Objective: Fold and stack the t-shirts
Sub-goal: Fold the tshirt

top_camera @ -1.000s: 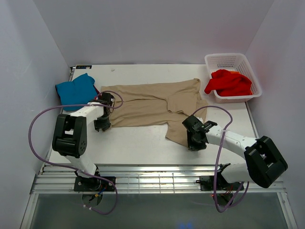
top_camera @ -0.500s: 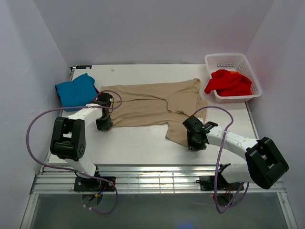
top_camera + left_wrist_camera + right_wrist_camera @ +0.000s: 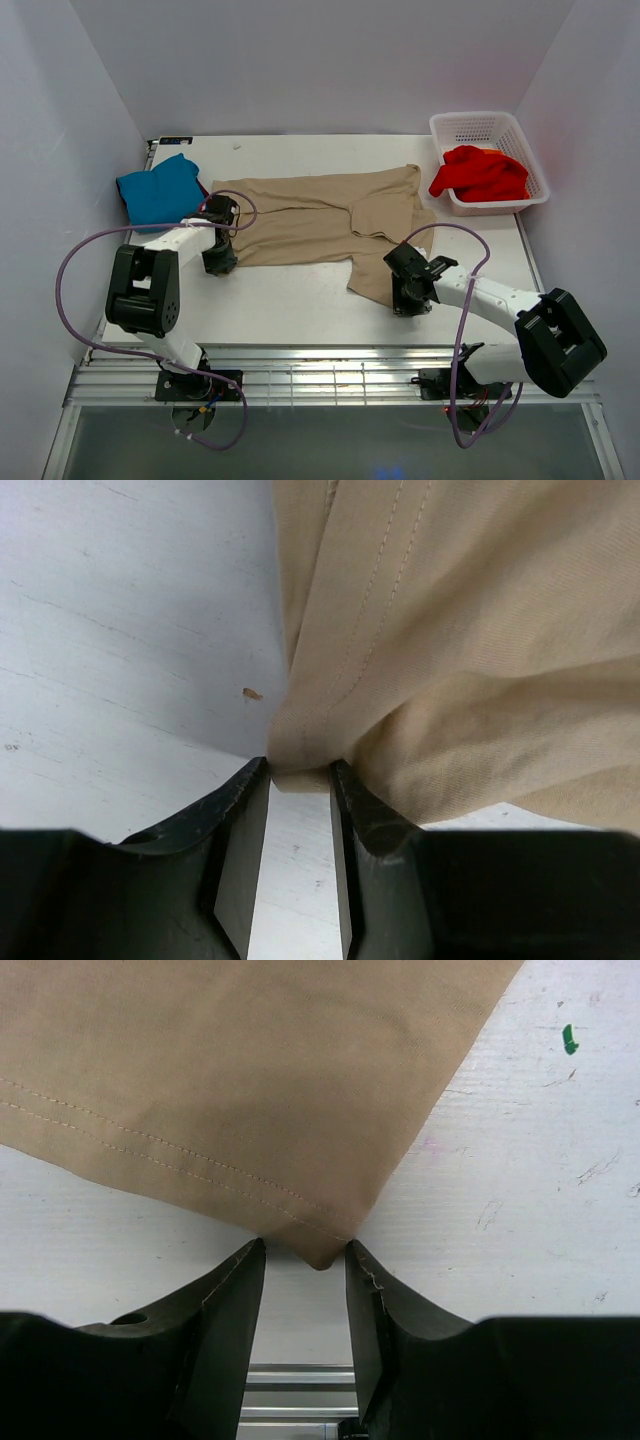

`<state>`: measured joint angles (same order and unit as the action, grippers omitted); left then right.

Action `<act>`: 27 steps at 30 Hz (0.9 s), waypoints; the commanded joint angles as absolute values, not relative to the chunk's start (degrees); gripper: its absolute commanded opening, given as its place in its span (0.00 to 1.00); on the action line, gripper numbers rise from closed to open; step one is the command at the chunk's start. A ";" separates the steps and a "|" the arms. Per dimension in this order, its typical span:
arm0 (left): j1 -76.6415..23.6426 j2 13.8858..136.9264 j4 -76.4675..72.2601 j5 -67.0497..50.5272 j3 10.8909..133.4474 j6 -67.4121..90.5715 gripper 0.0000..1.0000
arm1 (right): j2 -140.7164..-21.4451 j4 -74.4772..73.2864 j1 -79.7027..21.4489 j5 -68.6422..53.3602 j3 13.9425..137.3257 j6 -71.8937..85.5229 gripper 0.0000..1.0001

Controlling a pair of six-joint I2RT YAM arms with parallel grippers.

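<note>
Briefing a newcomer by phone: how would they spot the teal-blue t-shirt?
Start at the far-left corner of the table. Left of the spread tan t-shirt lies the teal-blue t-shirt. It is the only blue cloth; the red t-shirt sits in the basket.

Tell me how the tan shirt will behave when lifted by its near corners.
Probably floppy: the tan t-shirt lies flat with soft folds, so its middle would sag. Likely light, being thin cloth. It may drag along the table.
</note>
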<state>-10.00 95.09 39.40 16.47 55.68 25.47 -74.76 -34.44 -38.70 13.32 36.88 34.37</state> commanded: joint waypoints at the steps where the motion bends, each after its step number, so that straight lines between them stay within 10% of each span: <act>1: -10.11 98.52 38.32 17.67 54.05 24.96 0.41 | -77.16 -34.19 -39.20 13.80 33.75 35.51 0.44; 5: -10.02 98.96 37.97 17.93 54.23 24.79 0.37 | -78.92 -33.66 -39.11 14.85 34.36 35.24 0.41; 11: -10.02 100.55 37.27 18.89 54.49 23.82 0.06 | -80.33 -33.66 -39.11 16.78 34.54 34.89 0.08; 27: -9.58 97.64 42.01 21.09 67.14 22.59 0.00 | -77.60 -50.80 -37.09 33.13 53.87 32.09 0.08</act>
<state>-10.24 97.60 42.06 18.87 62.61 23.31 -76.51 -47.72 -38.41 27.31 50.76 33.74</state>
